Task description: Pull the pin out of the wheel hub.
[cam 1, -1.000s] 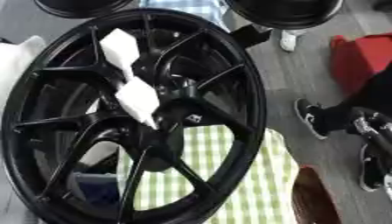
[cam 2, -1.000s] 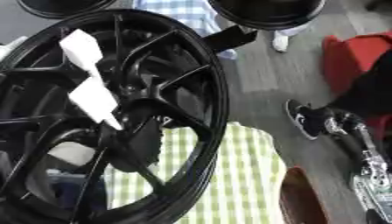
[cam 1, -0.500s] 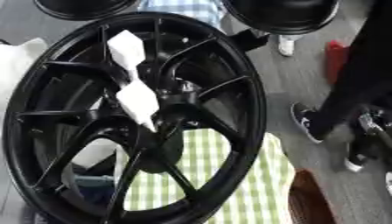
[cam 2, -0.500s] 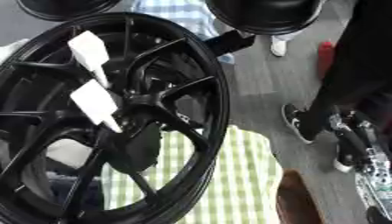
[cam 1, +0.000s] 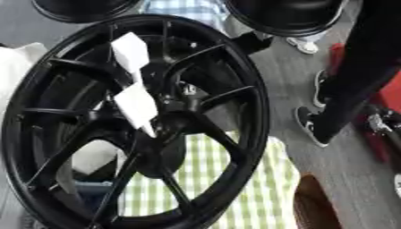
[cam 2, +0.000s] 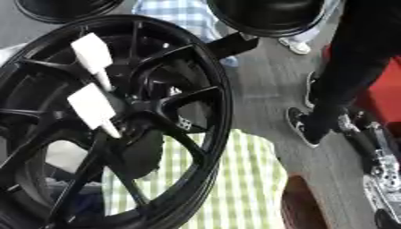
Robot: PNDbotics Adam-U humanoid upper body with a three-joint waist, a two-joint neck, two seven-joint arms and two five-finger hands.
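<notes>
Black multi-spoke alloy wheel hub (cam 1: 168, 118) stands tilted over a green-checked cloth (cam 1: 211, 179), two white tags (cam 1: 137, 105) at its centre (neither robot hand shows; their state cannot be told).

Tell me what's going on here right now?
Nothing is being handled at the moment. A black wheel fills the view, standing over a green checked cloth. Two white tags sit on its spokes near the hub. Neither robot hand shows, and I can't make out the pin. A person's legs pass on the right, touching nothing.
</notes>
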